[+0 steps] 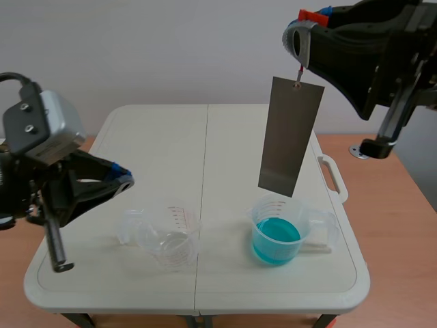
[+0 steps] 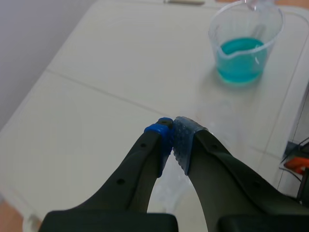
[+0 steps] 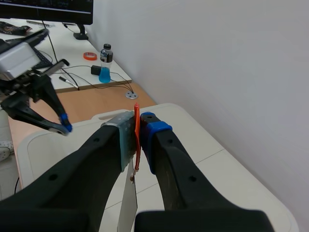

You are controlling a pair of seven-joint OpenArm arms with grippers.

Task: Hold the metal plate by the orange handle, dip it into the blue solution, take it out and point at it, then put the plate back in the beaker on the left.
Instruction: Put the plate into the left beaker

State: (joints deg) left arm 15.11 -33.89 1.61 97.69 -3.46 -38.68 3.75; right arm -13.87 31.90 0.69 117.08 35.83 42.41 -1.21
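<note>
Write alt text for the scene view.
The raised right gripper holds a metal plate hanging above a beaker of blue solution on a white table. An empty clear beaker stands left of it, and the left gripper sits low at the table's left, shut.

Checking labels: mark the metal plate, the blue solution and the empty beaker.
metal plate [image 1: 290,137], scene view, middle of its flat face.
blue solution [image 1: 276,234], scene view, liquid surface.
empty beaker [image 1: 169,247], scene view, clear front wall.
</note>
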